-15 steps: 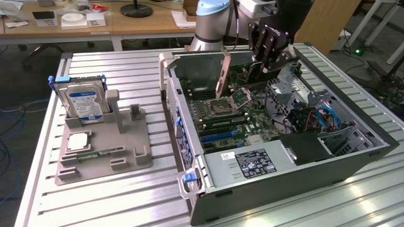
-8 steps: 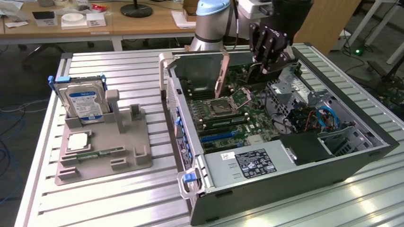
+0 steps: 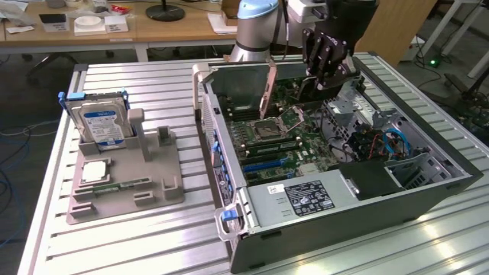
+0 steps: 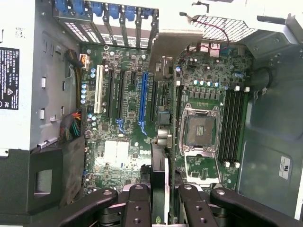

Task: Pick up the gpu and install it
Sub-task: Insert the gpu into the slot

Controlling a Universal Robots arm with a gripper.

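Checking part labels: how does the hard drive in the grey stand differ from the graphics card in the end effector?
The hard drive stands upright in the grey stand outside the computer; the graphics card is gripped by the end effector over the motherboard. The hard drive is silver with a blue label; the graphics card is dark with a silvery edge. Neither is installed yet.
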